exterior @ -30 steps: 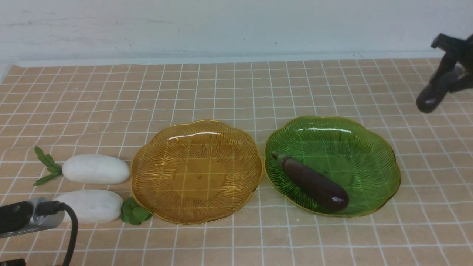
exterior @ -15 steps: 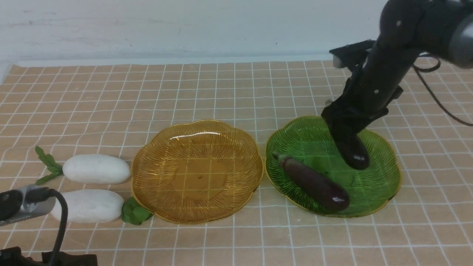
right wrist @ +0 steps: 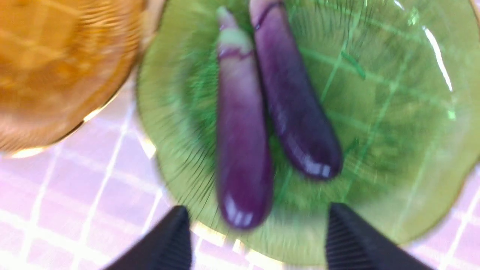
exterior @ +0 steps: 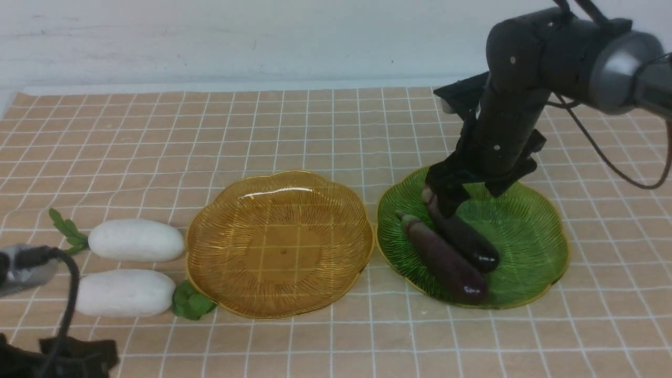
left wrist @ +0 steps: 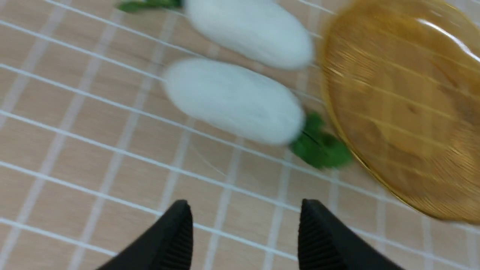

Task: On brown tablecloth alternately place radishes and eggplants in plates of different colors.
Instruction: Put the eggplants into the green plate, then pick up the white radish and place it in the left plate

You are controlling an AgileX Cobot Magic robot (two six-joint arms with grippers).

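And the right claw hangs wide open, empty, above the green plate where both eggplants lie side by side, the left claw open, empty, near two radishes on the cloth beside the yellow plate.

no text, label, brand, number or sign can be read in any view.

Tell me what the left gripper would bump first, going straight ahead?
Probably the nearer radish ahead of the left gripper, though the brown tablecloth might come first; depth is unclear.
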